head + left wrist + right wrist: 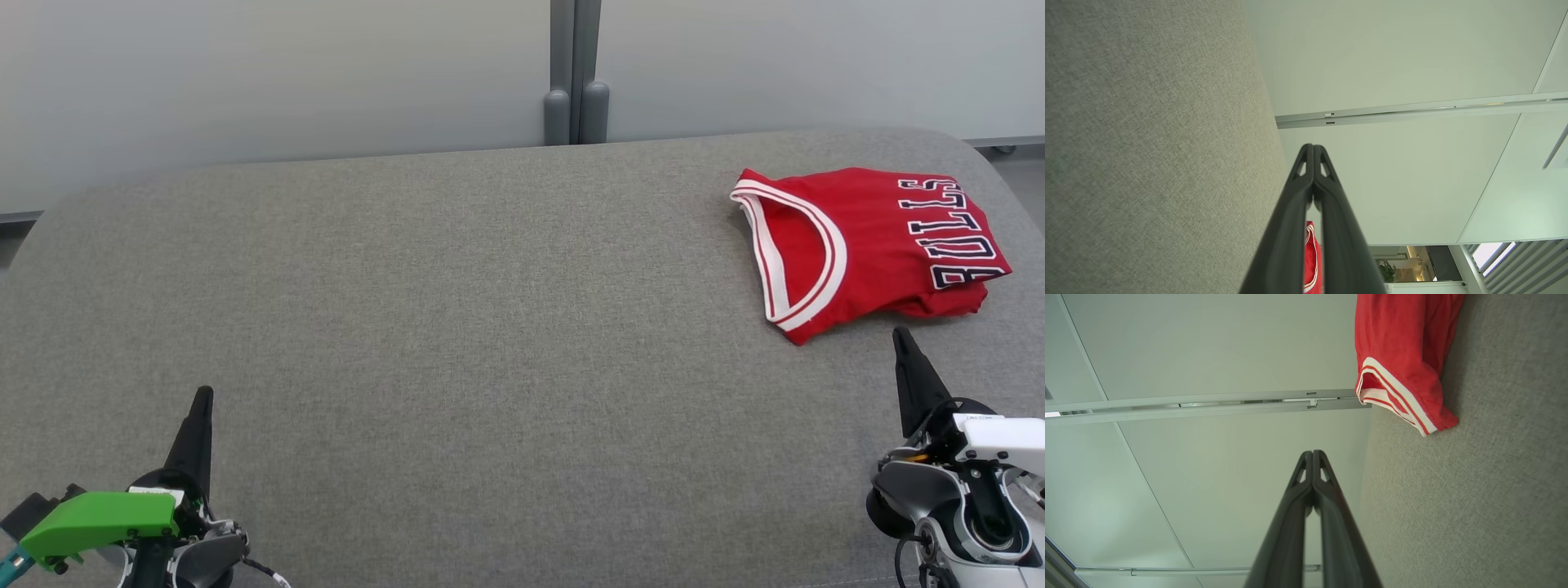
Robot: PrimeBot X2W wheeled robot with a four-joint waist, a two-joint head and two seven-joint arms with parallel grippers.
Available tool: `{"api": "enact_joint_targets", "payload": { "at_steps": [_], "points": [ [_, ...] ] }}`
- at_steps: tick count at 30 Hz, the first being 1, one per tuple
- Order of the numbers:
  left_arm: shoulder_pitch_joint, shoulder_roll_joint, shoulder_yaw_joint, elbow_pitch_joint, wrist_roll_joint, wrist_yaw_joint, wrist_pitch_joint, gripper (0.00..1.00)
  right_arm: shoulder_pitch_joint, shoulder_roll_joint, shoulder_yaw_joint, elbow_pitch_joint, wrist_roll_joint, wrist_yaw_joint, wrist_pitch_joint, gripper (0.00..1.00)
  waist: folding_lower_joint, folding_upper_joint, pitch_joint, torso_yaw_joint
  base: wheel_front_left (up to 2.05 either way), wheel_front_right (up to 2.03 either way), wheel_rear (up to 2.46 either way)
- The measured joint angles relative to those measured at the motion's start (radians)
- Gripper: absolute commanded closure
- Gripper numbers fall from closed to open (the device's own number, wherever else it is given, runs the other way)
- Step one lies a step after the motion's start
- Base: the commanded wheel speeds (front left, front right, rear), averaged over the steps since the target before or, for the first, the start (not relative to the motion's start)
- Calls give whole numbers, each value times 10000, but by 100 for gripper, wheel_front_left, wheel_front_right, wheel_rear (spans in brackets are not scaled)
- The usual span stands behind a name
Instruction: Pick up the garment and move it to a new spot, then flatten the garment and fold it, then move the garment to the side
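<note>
The garment [873, 245] is a red jersey with white trim and dark lettering, lying folded at the far right of the grey table [457, 327]. My right gripper [900, 335] is shut and empty, its tip just short of the jersey's near edge. In the right wrist view the jersey [1404, 347] lies ahead and to the right of the shut right gripper [1312, 453]. My left gripper [203, 394] is shut and empty at the lower left, far from the jersey. In the left wrist view, behind the shut left gripper [1313, 147], a strip of the jersey [1311, 257] shows.
A pale wall with a grey vertical post [575, 73] stands behind the table. The table's rounded far right corner [971, 151] lies close behind the jersey.
</note>
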Motion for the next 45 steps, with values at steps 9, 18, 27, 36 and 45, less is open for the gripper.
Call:
{"api": "enact_joint_targets", "payload": {
  "at_steps": [9, 18, 27, 36, 45],
  "points": [
    [0, 0, -2, -2, -2, 0, 0, 100, -4, 6, -4, 15, 0, 2, 0, 100, 0, 0, 0, 0, 0, 0, 0],
    [0, -2, -4, -4, -2, 0, -2, 100, -7, 10, -8, 38, -2, 2, 0, 100, 0, 0, -1, -1, 0, 0, 0],
    [0, -2, -4, -6, -2, 0, -2, 100, -9, 12, -13, 52, -2, 2, 2, 100, 0, 0, -1, -1, 0, 0, 0],
    [0, -2, -6, -8, -2, 0, -2, 100, -11, 15, -19, 63, -2, 4, 2, 100, 0, 0, -1, -1, 0, 0, 0],
    [0, -2, -8, -8, -2, 0, -13, 100, -12, 17, -25, 77, -2, 4, 2, 100, 0, 0, -1, -1, 0, 0, 0]
  ]
}}
